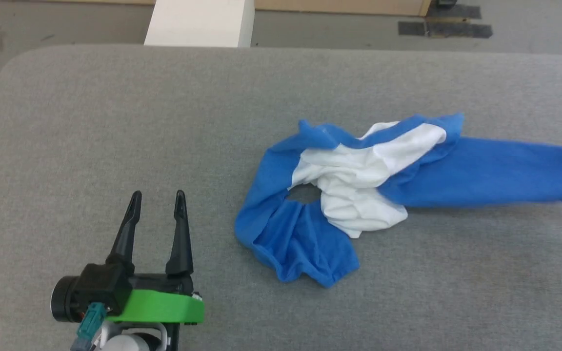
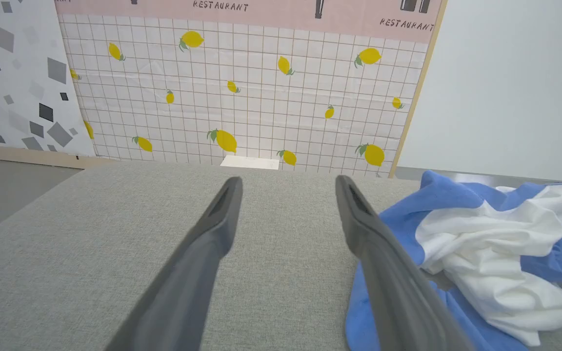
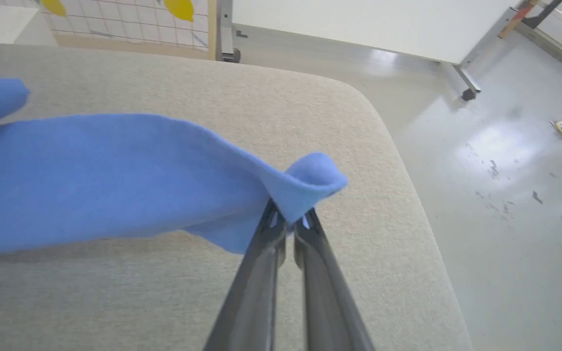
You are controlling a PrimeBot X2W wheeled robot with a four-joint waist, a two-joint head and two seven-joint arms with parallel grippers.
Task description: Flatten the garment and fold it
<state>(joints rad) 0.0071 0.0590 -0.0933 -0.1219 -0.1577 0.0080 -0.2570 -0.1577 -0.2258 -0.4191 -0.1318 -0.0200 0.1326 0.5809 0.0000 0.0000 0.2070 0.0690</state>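
Blue-and-white jersey, crumpled right of centre in the head view: that's the garment point(image 1: 349, 195), heaped on the grey cloth-covered table point(image 1: 115, 122), with one long blue stretch drawn out to the right edge of the frame. In the right wrist view, the right fingers point(image 3: 261, 273) are pressed nearly together at centre frame, pinching a folded lip of that blue fabric, and the cloth sags away to the left in a soft sling above the table. At the lower left of the head view, the left fingers point(image 1: 178, 234) are spread wide and carry nothing, near the heap but apart from it. In the left wrist view the pile lies at lower right. By the look of it, this thing is light, limp and stretchy: it drapes, bunches, won't break, and it grips the woven table, though a thin pinch could slip off. The best holds, I'd judge, are hems, sleeve ends and shoulder seams, not the loose white middle, which would only drag up a wad. For reading matter, "RESTAURANT" point(image 2: 220, 6) is printed twice on the pink band point(image 2: 286, 12) along the top of the left wrist view, above lemon-patterned tiles point(image 2: 242, 107). On the shirt itself no label or print can be made out.
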